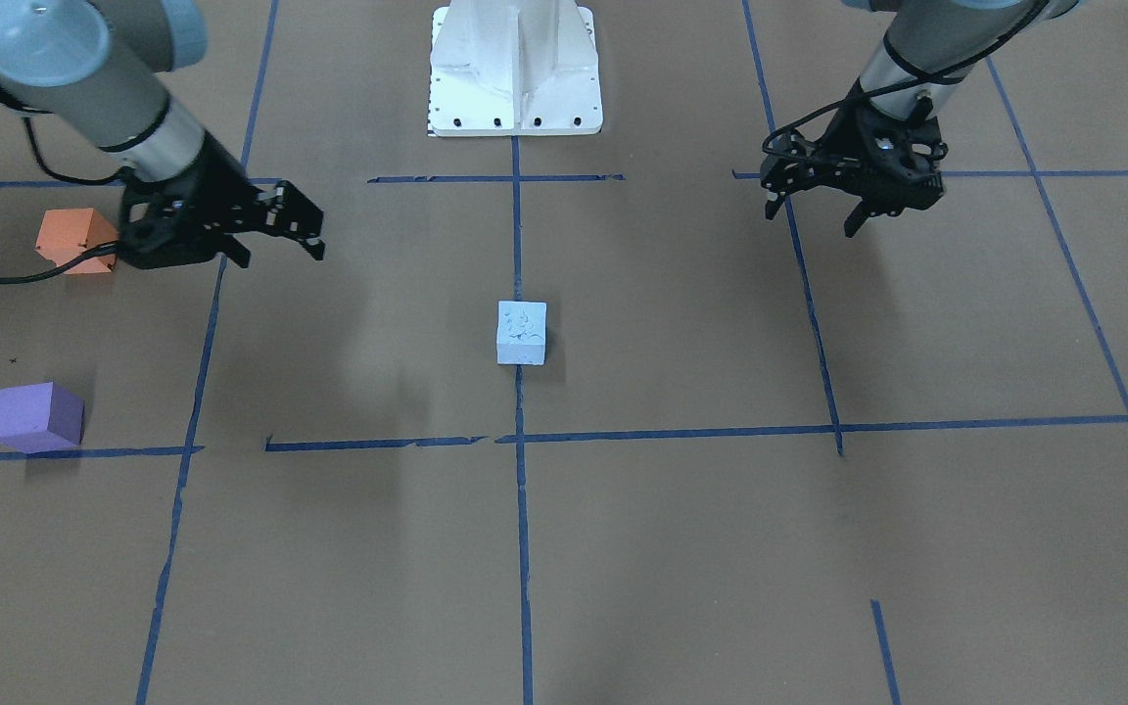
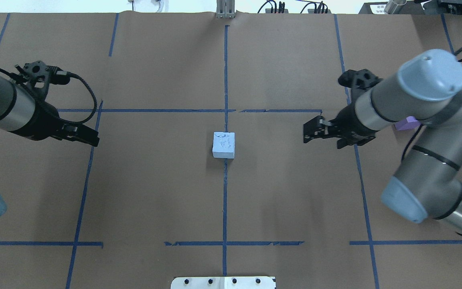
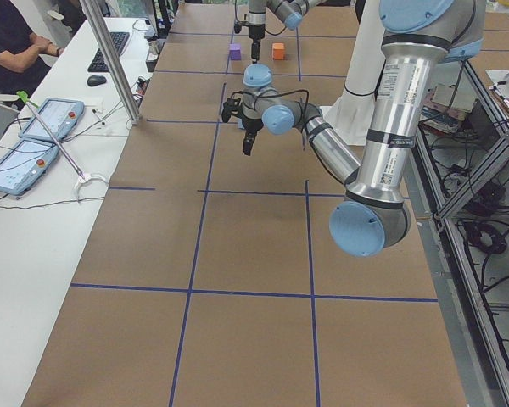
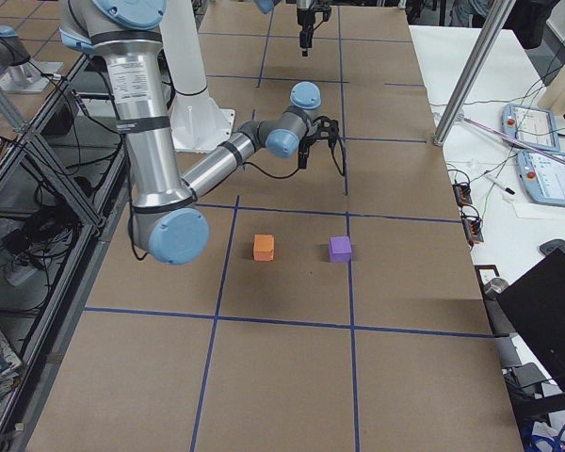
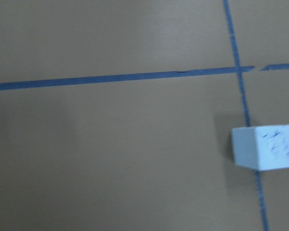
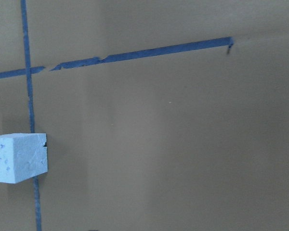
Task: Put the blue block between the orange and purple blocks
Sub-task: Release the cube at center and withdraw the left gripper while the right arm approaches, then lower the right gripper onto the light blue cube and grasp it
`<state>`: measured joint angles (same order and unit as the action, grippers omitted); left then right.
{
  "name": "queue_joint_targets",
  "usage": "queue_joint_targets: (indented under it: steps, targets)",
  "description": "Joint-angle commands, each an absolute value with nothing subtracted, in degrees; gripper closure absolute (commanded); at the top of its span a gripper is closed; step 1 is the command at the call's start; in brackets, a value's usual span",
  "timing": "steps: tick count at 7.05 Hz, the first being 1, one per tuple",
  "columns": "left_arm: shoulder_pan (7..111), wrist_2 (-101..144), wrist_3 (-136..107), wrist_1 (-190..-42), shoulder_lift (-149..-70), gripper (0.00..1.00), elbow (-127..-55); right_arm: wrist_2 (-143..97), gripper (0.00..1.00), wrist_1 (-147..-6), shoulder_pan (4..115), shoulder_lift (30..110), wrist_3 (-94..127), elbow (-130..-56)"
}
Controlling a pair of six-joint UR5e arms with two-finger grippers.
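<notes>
Right gripper (image 1: 280, 257), fingers apart and empty, hovers high between the orange and blue blocks. Left gripper (image 1: 811, 223), also spread, hangs well away. Between them the blue block (image 1: 522, 333) sits on the centre tape line (image 1: 517, 245), far from the purple block (image 1: 35, 418).

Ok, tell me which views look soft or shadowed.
Left wrist view: the blue block and tape lines look soft, slightly smeared. Right wrist view: sharper, block cropped at the left edge. Front-facing view: even light, diffuse shadows on the paper, one by the purple block.
</notes>
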<state>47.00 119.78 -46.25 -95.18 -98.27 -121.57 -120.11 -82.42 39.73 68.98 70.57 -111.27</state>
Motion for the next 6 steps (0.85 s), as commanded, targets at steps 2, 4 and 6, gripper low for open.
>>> queue_joint_targets:
  steps: [2,4,6]
  targets:
    - [49.7,119.7,-39.9,-95.4,-92.6,0.00,-122.5,-110.4,0.01,-93.4,31.6,50.3,74.9,-99.3]
    - [49.7,119.2,-39.9,-95.4,-92.1,0.00,-122.4,-106.6,0.01,-92.5,29.5,47.6,74.9,-94.8]
    - [49.7,119.0,-39.9,-95.4,-92.0,0.00,-122.4,-105.6,0.02,-87.7,29.1,42.7,74.6,-85.7]
